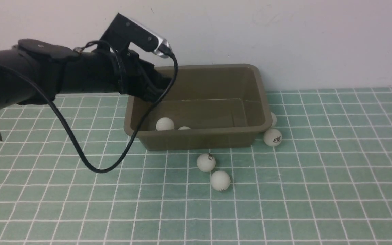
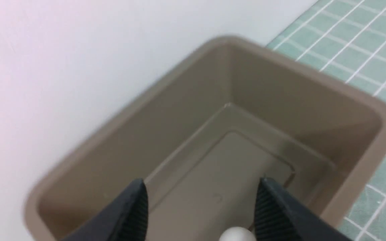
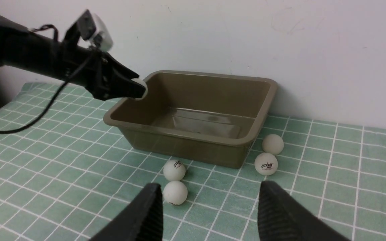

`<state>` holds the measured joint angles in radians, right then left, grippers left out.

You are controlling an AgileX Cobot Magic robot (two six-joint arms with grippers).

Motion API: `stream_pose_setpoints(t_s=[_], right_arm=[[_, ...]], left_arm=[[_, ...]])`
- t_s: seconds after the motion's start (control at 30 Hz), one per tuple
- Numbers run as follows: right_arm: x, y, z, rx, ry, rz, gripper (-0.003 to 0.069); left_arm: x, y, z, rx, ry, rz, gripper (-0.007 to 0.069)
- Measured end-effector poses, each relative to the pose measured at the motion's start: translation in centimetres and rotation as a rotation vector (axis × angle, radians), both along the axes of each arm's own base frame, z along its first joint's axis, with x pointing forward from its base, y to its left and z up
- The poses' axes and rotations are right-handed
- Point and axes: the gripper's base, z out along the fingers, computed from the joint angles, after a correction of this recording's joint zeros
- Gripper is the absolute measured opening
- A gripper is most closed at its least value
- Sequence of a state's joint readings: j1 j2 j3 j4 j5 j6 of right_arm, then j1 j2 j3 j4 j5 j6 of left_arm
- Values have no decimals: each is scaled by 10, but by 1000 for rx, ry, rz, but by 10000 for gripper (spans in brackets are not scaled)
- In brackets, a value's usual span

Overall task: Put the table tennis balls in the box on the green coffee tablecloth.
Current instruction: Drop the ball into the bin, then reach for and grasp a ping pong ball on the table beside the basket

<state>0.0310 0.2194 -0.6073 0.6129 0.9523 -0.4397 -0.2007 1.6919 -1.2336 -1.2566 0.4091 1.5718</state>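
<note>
The olive-brown box [image 1: 196, 139] stands on the green coffee tablecloth [image 1: 318, 187] against the wall. My left gripper [image 1: 155, 95] hovers over the box's left end, open; its fingers [image 2: 136, 207] stand about as wide apart as the table tennis ball [image 2: 236, 235] well below them, so nothing is pinched. Two balls [image 1: 164, 124] [image 1: 184, 128] show inside the box by its front wall. Two more [image 1: 206, 162] [image 1: 220, 180] lie on the cloth in front of the box, and two [image 1: 272, 137] [image 1: 273, 119] by its right corner. My right gripper [image 3: 209, 197] is open and empty above the cloth.
The white wall [image 1: 284, 34] runs right behind the box. The left arm's black cable [image 1: 94, 166] hangs in a loop down toward the cloth to the left of the box.
</note>
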Motion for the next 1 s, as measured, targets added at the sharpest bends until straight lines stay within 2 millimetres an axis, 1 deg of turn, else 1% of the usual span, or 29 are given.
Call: stream_pose_setpoints(t_s=[0.07, 0.1, 0.2, 0.27, 0.3, 0.33, 0.43, 0.5, 0.57, 0.6, 0.67, 0.7, 0.73, 0.8, 0.93, 1.0], right_arm=[[0, 0, 1, 1, -6, -3, 356], [0, 0, 1, 1, -11, -5, 356], [1, -1, 1, -5, -19, -5, 356], [1, -1, 1, -14, -25, -4, 356], [1, -1, 2, -16, -28, -4, 356], [1, -1, 2, -18, -30, -3, 356], [1, -1, 2, -31, -38, 0, 356], [1, -1, 2, -33, -42, -1, 356], [1, -1, 3, -31, -52, -6, 356], [2, -1, 3, -30, -57, -9, 356], [2, -2, 4, -28, -68, -16, 356], [2, -2, 5, -24, -70, -15, 356], [2, -2, 5, -23, -70, -15, 356], [2, -1, 5, -12, -70, -10, 356], [2, 0, 6, 4, -70, -3, 356], [1, 0, 6, 9, -69, 0, 356]], left_arm=[[-11, 2, 19, 7, -34, -10, 376], [-14, 2, 24, 1, -39, -10, 372], [-31, 1, 42, -62, 13, -33, 356], [-49, -2, 49, -125, 138, -81, 339], [-59, -4, 50, -159, 235, -109, 330], [-64, -5, 50, -170, 293, -123, 322], [-82, -8, 40, -141, 518, -165, 295], [-90, -11, 30, -78, 596, -176, 279], [-95, -17, 20, -23, 624, -182, 269], [-99, -22, 10, 23, 630, -181, 267], [-102, -33, -5, 50, 626, -172, 267], [-102, -41, -13, 60, 623, -171, 267], [-101, -51, -25, 61, 615, -151, 267], [-97, -64, -40, 51, 616, -114, 267], [-84, -83, -64, 10, 602, -14, 266], [-77, -87, -72, -12, 579, 36, 260]])
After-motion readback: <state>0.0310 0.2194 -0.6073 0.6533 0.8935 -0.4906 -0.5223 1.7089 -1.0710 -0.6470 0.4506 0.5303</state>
